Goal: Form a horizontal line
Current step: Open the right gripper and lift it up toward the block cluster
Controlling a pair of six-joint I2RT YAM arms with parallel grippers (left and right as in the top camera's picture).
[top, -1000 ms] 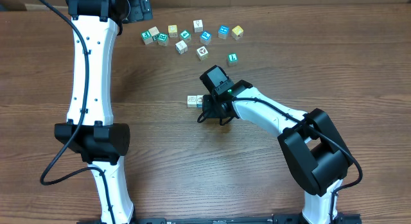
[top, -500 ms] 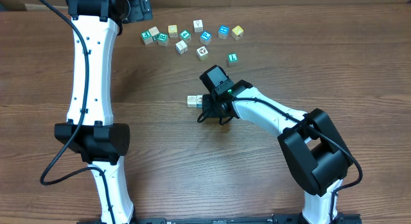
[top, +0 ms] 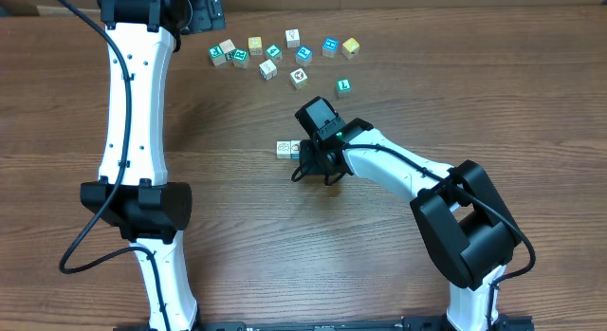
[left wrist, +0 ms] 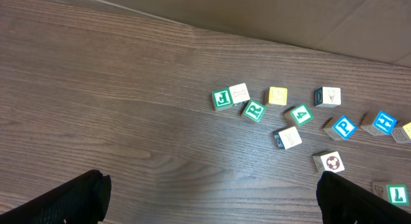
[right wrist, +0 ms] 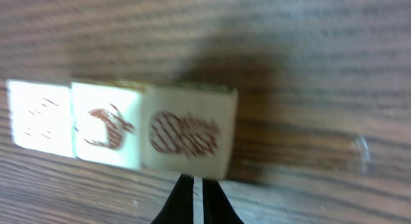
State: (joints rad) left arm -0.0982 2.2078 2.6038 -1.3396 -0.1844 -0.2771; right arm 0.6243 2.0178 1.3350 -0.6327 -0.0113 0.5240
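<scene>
Three cream blocks with red drawings lie side by side in a row (right wrist: 122,124) on the wood table. The overhead view shows the row's left end (top: 283,149) beside my right gripper (top: 303,165). In the right wrist view the right gripper (right wrist: 193,183) is shut and empty, its tips just at the near side of the rightmost block (right wrist: 186,134). My left gripper (left wrist: 209,198) is open and empty, held high over the table's far left (top: 204,13). Several loose letter blocks (top: 285,56) lie scattered at the back and also show in the left wrist view (left wrist: 289,115).
A green L block (top: 343,86) lies apart, behind my right arm. A cream block with a red ring (top: 299,78) and a block with a dark side (top: 268,69) are the nearest of the scatter. Cardboard lines the table's far edge (left wrist: 321,25).
</scene>
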